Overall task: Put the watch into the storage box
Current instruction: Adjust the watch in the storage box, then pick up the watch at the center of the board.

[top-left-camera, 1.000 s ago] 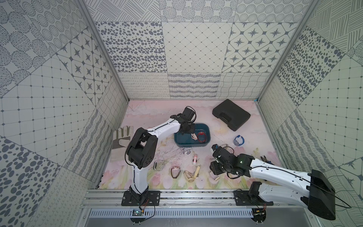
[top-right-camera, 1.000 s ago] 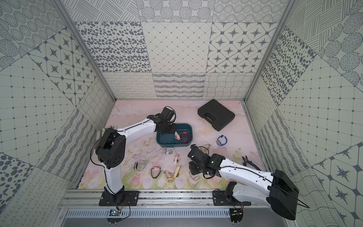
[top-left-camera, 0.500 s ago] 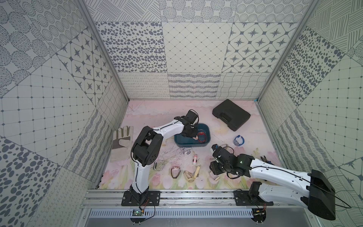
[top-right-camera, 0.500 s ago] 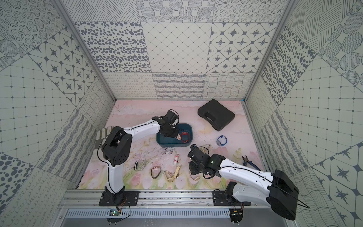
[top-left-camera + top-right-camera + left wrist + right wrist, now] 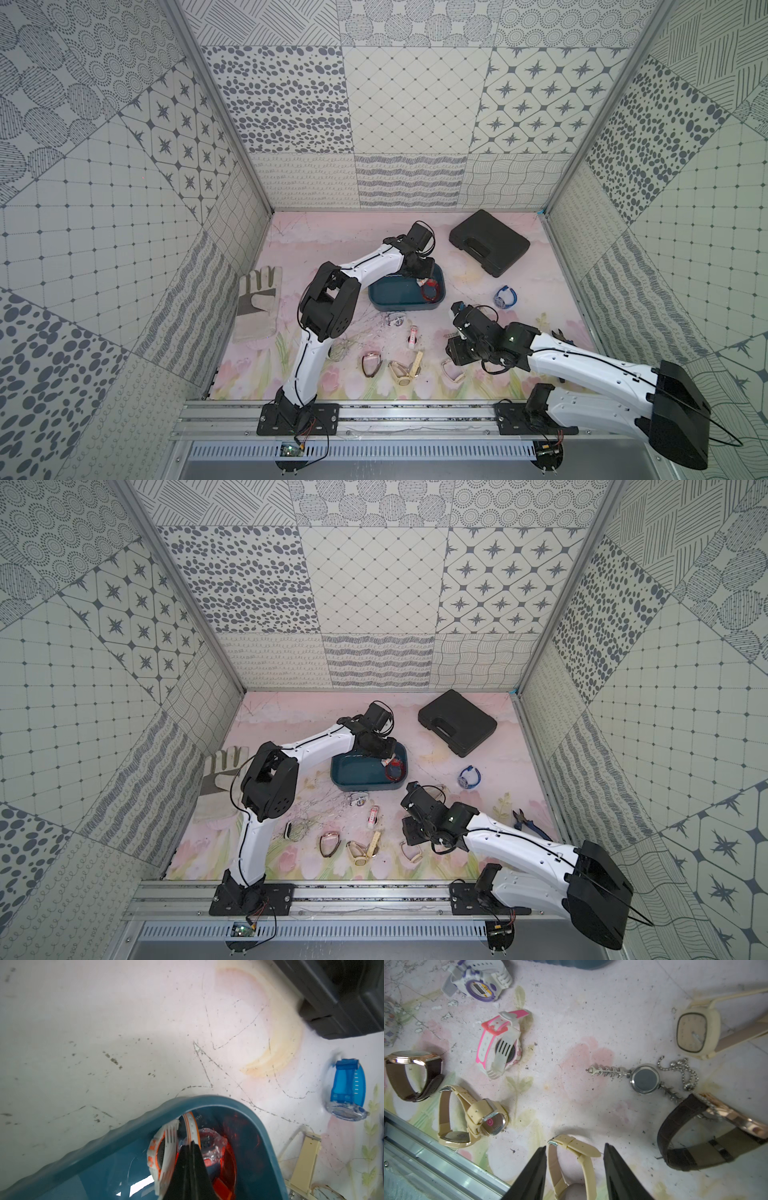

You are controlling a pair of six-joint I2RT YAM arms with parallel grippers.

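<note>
- left gripper fully shut, looks pinched on the strap of the white-and-orange watch
- that watch hangs low inside the storage box, at a back corner, right beside a red watch lying in there
- step in hand, my read: drop-off. Next move needs the jaws to part so the watch drops, then a straight lift clear of the strap and box wall
- right gripper about half open, jaws either side of a beige watch on the mat. Nothing held, and I can't tell if it touches
- looks set up for the next pick: go lower, close on the strap loop, carry it to the box
- plenty of watches left on the mat, e.g. pink watch, blue watch
</note>
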